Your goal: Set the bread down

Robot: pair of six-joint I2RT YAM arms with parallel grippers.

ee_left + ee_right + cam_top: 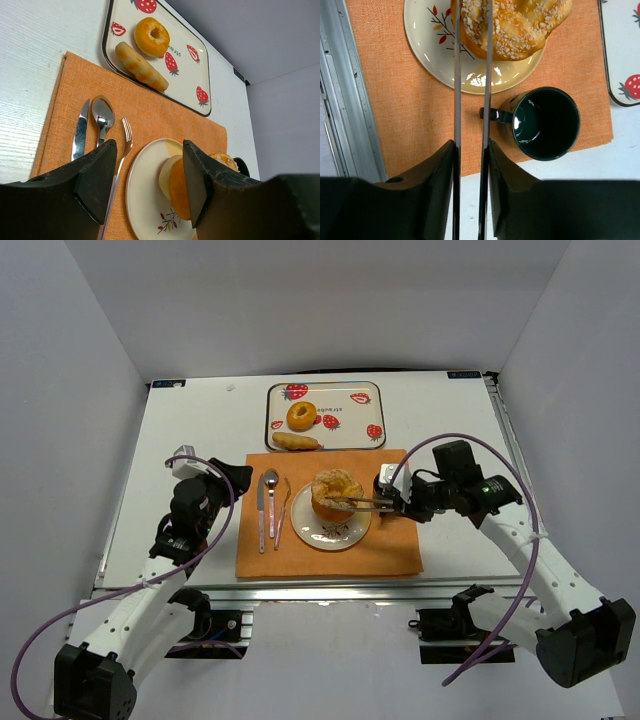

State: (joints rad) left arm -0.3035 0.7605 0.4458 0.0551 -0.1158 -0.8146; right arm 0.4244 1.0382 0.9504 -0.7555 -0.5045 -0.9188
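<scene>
White bench [450, 410] within grey walls carries an orange cloth placemat [390, 550]. The seeded golden bread bun [335, 490] sits on a cream round ceramic plate [345, 536] on that mat. The right gripper [470, 150] has its jaws nearly closed on thin metal tongs [487, 75], whose blades lie across the bun's top. The left gripper [150, 165] has its jaws wide apart, holding nothing. A dark green mug [547, 122] stands just beside the plate.

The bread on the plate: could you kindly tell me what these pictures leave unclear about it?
1. Right wrist: the top edge cuts off the bread and the ends of the tongs, so the grip is unseen.
2. Left wrist: a finger of the left pincer hides its right part.
3. Top external: too small to tell whether the tongs touch it.
</scene>
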